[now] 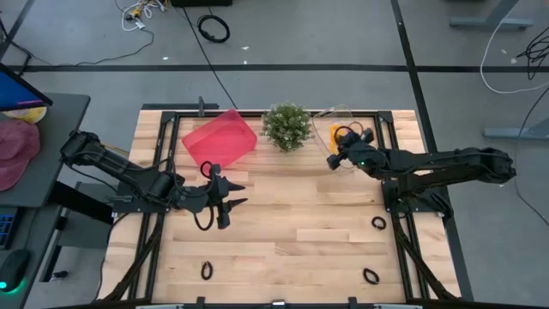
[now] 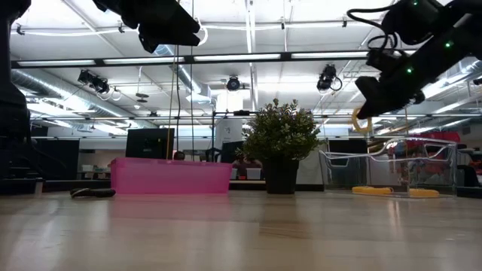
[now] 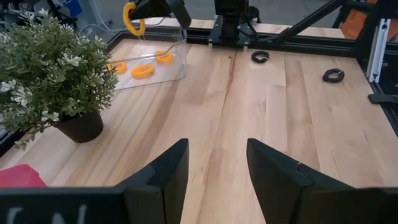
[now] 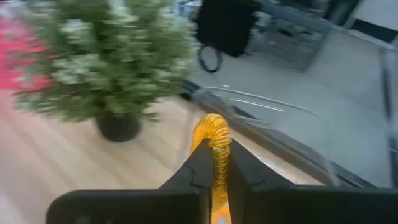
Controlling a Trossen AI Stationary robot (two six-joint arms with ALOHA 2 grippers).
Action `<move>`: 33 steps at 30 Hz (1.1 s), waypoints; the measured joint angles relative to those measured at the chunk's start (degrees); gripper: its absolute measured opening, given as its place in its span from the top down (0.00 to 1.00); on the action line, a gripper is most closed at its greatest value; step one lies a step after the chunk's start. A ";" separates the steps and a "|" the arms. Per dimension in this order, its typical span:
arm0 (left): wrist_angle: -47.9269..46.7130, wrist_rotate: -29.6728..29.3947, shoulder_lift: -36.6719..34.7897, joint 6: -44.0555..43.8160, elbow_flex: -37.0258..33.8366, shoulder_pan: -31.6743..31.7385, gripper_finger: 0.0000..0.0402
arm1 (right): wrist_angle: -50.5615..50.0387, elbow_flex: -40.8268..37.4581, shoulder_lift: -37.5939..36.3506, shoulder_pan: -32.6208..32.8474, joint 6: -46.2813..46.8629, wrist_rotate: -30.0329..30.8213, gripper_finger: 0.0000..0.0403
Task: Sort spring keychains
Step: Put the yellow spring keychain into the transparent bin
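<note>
High view: right gripper (image 1: 335,160) sits at the edge of the clear plastic tray (image 1: 341,112) beside the small potted green plant (image 1: 286,126), with orange coils (image 1: 340,134) already inside; the left gripper (image 1: 232,194) waits mid-table near the pink translucent bin (image 1: 220,138). Three small black coiled keychains are loose on the wooden table (image 1: 300,232): two by the right frame (image 1: 378,223) (image 1: 371,276), one front left (image 1: 207,271). Low view: the right gripper hangs above the clear tray, an orange-yellow coiled keychain (image 2: 364,120) in it; two orange ones lie flat in the tray (image 2: 373,190). Left wrist view: left fingers (image 3: 169,169) partly open, empty; three orange coils in the tray (image 3: 143,70). Right wrist view: fingers clamped on the orange coil. Judgement: orange sorting is nearly done; no black coil can be seen in the pink bin.
</note>
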 joint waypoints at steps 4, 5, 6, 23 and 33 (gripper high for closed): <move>-0.45 0.00 0.00 0.02 0.00 0.00 0.59 | -0.78 -1.31 -2.40 -0.08 1.07 4.09 0.96; -0.68 0.00 0.00 0.02 0.00 0.00 0.59 | -1.13 -1.33 -2.74 -0.03 1.35 4.64 0.96; -0.85 0.00 0.00 0.02 0.00 0.00 0.59 | -1.64 -1.33 -3.07 -0.03 1.57 5.09 0.96; -1.57 -1.09 0.00 -0.02 0.00 0.00 0.59 | -2.11 -1.35 -3.48 -0.03 1.24 5.38 0.82; -1.55 -1.09 0.00 -0.04 0.00 0.00 0.59 | -2.13 -1.35 -3.46 -0.03 1.25 4.34 0.69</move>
